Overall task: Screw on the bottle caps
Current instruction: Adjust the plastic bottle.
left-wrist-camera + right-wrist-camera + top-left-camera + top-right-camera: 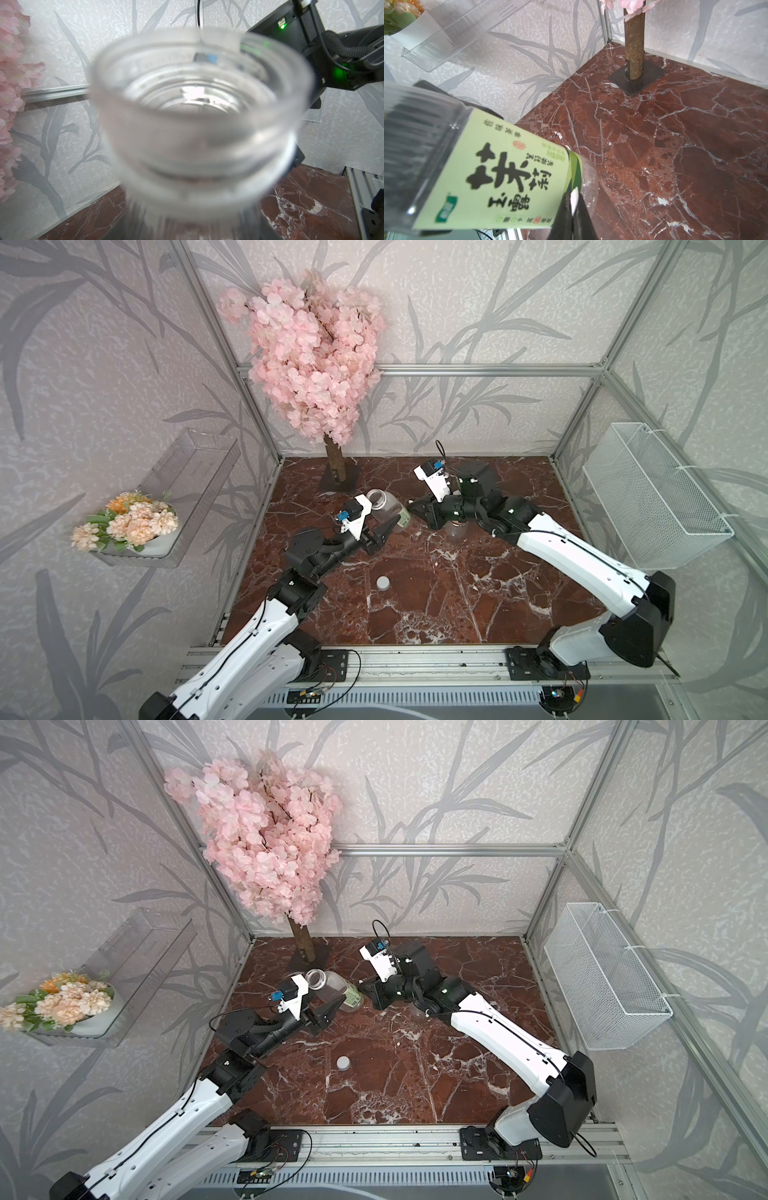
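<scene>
My left gripper point(384, 531) is part open around a clear bottle point(387, 510) with a green label, holding it tilted above the marble floor. Its open mouth point(197, 99) fills the left wrist view, blurred, and hides the jaws. My right gripper point(410, 509) is shut, its tips just beside the bottle's base point(589, 182). A thin white sliver shows between the tips point(574, 199); I cannot tell what it is. A second, pale bottle point(457, 531) stands under the right wrist, mostly hidden. One white bottle cap point(383, 583) lies on the floor nearer the front, seen in both top views point(343, 1063).
A pink blossom tree point(316, 356) stands on a dark base plate point(338, 483) at the back left. A white wire basket point(652, 497) hangs on the right wall. A clear shelf point(166, 497) with flowers hangs on the left wall. An aluminium rail point(415, 664) runs along the front.
</scene>
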Controlling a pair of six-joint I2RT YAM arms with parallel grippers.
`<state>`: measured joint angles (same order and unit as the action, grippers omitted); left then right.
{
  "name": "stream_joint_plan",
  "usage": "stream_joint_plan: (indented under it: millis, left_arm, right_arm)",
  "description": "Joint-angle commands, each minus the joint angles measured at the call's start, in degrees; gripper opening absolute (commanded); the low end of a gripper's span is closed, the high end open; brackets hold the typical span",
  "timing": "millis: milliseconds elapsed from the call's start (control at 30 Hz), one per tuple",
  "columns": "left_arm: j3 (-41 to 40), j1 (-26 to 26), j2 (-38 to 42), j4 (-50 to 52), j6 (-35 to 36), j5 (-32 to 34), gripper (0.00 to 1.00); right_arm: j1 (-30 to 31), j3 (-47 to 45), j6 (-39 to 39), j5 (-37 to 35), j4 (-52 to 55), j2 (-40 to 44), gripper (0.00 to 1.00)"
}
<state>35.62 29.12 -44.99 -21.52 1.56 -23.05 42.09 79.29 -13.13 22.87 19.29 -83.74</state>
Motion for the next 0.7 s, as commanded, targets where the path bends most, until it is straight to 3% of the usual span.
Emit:
stream_joint_plan:
  millis: [0, 667]
  left_arm:
    - [2.3, -0.2, -0.3, -4.5, -0.7, -0.6, 0.60]
    - [2.6, -0.2, -2.2, -8.5, -1.1, 0.6, 0.60]
  right_arm:
    - [0.3, 1.4, -1.0, 2.2, -1.3, -0.3, 0.07]
    - [3.2, 1.5, -3.1, 5.2, -2.5, -1.8, 0.04]
